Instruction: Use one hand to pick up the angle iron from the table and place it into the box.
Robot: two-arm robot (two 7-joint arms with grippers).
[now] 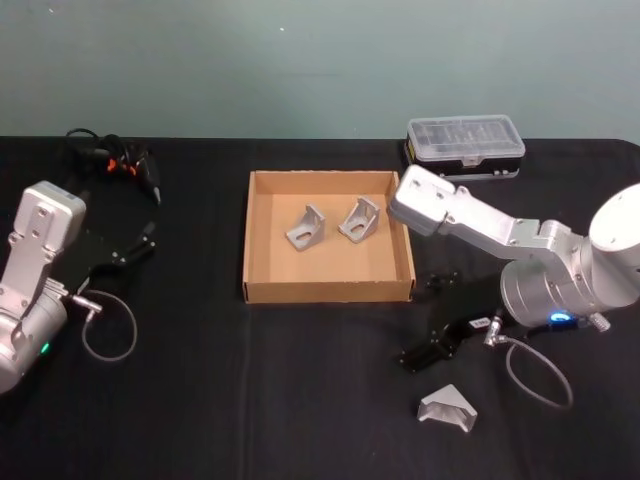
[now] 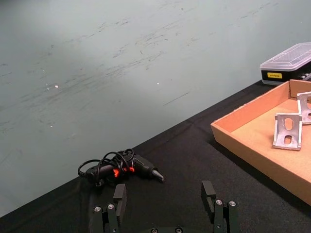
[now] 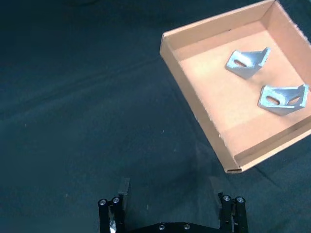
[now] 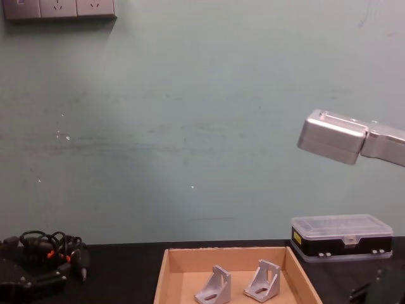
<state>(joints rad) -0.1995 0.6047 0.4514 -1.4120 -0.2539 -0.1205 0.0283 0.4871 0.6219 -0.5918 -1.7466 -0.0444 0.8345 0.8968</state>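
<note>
With my right gripper [image 1: 425,322] released near the angle iron [image 1: 447,410], I should descend straight over its ridge before clenching, while the left gripper [image 2: 164,191] rests unclenched at the far left.

There are three angle irons [image 1: 306,228] [image 1: 359,219] [image 1: 448,409]: two in the single cardboard box [image 1: 328,291], one on the table [image 1: 250,400]. One clear-lidded plastic case [image 1: 465,140], one black corded tool [image 1: 120,165], and two silver robot arms [image 1: 35,270] [image 1: 490,228].

a silver angle iron [image 1: 447,409] lies on the black table [image 1: 250,400]; the tan box [image 1: 328,291] holds two more.
</note>
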